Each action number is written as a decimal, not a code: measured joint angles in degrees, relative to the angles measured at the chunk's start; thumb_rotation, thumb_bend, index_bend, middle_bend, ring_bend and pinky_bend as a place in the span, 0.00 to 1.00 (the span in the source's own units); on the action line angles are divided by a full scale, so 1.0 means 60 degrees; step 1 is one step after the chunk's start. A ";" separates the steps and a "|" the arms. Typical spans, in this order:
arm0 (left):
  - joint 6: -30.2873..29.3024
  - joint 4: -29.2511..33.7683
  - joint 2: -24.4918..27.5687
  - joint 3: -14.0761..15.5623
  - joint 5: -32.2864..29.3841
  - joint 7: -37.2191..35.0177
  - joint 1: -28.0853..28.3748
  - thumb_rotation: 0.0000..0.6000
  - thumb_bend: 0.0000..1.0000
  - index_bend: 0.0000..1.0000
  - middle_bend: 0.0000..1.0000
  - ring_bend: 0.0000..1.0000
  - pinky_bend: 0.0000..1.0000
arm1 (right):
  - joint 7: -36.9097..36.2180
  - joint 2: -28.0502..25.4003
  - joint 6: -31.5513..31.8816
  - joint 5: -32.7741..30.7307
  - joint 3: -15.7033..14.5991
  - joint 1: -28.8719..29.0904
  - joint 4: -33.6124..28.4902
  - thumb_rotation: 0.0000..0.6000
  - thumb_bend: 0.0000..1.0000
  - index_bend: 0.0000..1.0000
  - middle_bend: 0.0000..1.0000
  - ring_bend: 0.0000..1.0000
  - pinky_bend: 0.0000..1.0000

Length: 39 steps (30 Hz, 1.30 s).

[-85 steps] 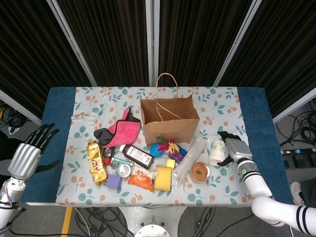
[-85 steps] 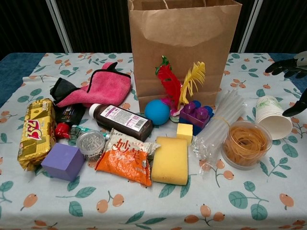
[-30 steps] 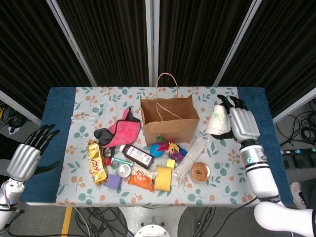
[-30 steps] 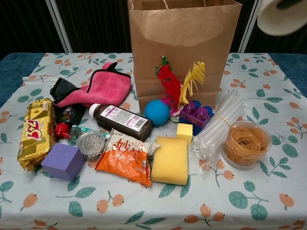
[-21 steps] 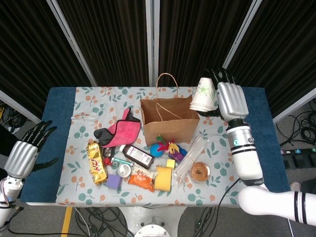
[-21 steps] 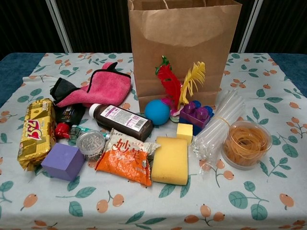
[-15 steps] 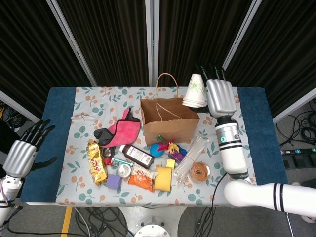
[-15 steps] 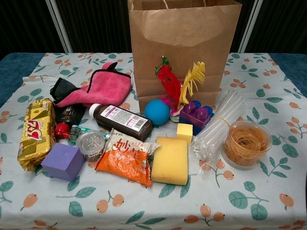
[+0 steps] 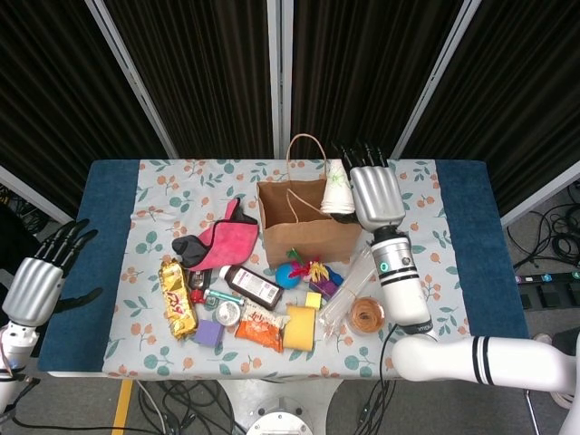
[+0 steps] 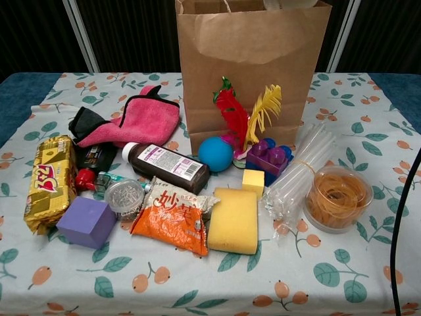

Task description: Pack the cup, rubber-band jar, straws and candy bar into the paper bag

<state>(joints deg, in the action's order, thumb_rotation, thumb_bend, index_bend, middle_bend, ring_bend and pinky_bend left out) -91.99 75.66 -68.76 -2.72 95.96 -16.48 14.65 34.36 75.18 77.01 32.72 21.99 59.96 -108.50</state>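
This looks like a robot lab or test cell, not a home. Black curtains (image 9: 199,72) hung between pale metal posts (image 9: 134,77) close in the table (image 9: 109,199), which wears a floral cloth (image 9: 399,172) over blue padding. Loose cables (image 9: 557,236) trail on the floor at the side and under the table.

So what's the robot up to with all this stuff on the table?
It is packing things into the paper bag. Its right hand holds a paper cup over the bag's open top, not yet let go. The straws, rubber-band jar and candy bar lie on the table among other odds and ends. The left hand hangs empty, fingers spread, off the table's edge.
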 measured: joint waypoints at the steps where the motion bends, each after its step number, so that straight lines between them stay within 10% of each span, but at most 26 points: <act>1: -0.0026 0.0003 -0.0001 0.0005 0.0014 0.0016 -0.0014 1.00 0.03 0.16 0.16 0.08 0.20 | 0.0035 -0.0008 -0.0056 -0.0005 -0.0001 -0.0014 -0.0016 1.00 0.00 0.02 0.07 0.00 0.00; 22: -0.0104 0.0160 0.0031 0.0002 0.0066 -0.0028 -0.0045 1.00 0.03 0.16 0.16 0.08 0.20 | -0.0092 -0.0512 0.0157 0.0785 0.0167 -0.0549 -0.0809 1.00 0.00 0.00 0.05 0.00 0.00; 39: 0.0139 -0.0148 -0.0066 -0.0240 -0.0161 -0.0390 0.0208 1.00 0.03 0.15 0.16 0.08 0.20 | 0.2074 0.1245 0.0597 0.0861 -0.0329 0.0095 0.2163 1.00 0.00 0.00 0.04 0.00 0.00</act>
<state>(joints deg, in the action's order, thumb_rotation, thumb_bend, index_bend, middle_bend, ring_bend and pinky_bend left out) -91.16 74.78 -69.15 -4.16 95.00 -18.82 15.90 46.81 82.65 80.60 37.89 20.02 60.53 -95.53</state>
